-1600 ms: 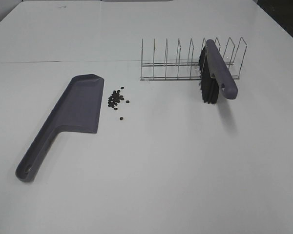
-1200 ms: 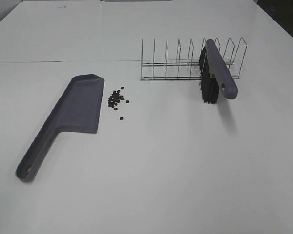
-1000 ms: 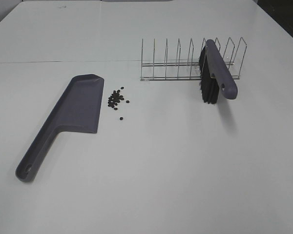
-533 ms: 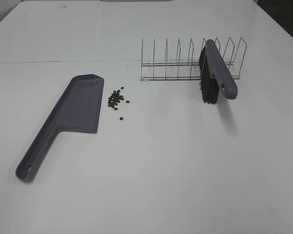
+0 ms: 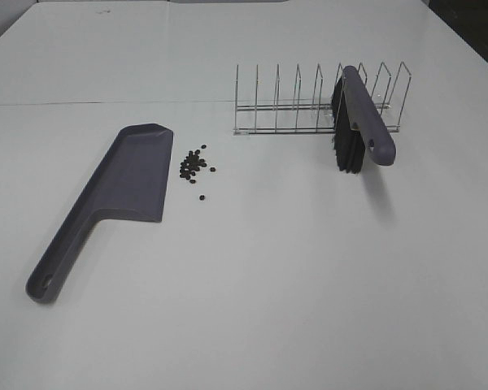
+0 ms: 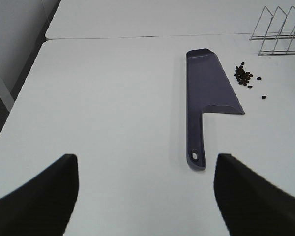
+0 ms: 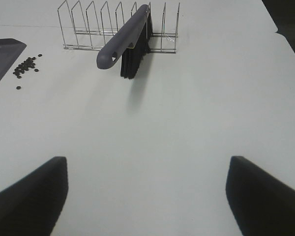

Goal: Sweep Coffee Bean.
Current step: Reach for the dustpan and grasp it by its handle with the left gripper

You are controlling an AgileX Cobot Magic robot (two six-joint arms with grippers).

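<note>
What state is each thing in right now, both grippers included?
Dustpan: lying flat on the table, empty, untouched.
Coffee beans: loose cluster beside the dustpan, none inside.
Brush: propped in the wire rack, bristles down.
Wire rack: upright, holding only the brush.
Left gripper: open, empty.
Right gripper: open, empty.
</note>
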